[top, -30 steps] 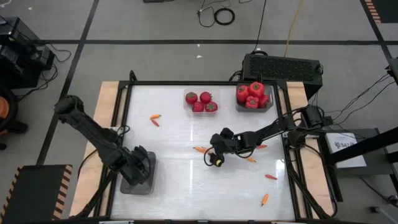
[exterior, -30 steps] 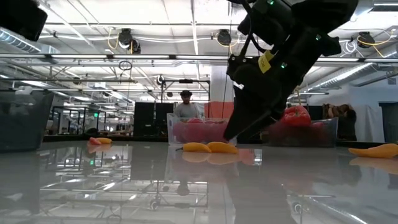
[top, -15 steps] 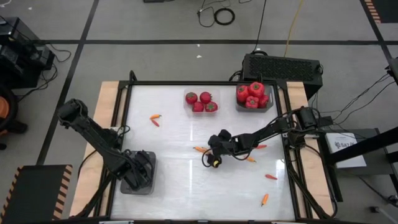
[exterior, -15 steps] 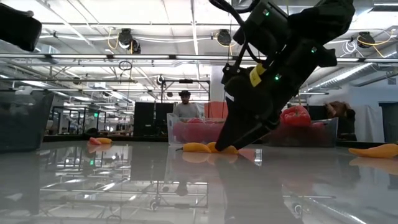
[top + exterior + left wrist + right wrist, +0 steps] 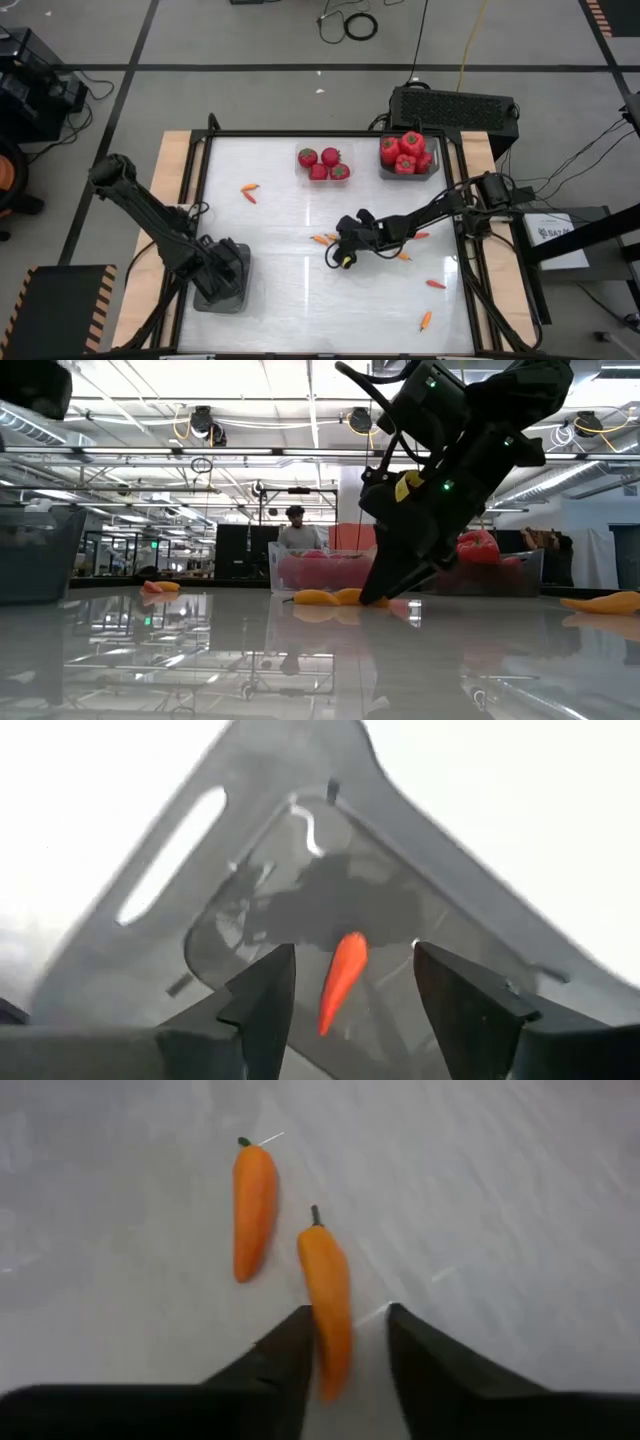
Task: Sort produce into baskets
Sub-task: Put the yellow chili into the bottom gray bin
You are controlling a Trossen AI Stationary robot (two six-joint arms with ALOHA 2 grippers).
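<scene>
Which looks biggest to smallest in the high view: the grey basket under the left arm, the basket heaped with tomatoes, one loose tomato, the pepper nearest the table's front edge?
1. Grey basket under the left arm.
2. Basket heaped with tomatoes, noticeably smaller.
3. Loose tomato.
4. Front-edge pepper, thinnest; its length comes close to the tomato's width.

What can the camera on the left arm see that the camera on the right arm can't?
Only the left wrist view shows the grey tray with one red pepper lying in it, between the left gripper's open fingers. Only the right wrist view shows two orange peppers on the bare white table: one lying free, the other between the right gripper's narrowed fingers. Both look past dark fingers at a pepper.
</scene>
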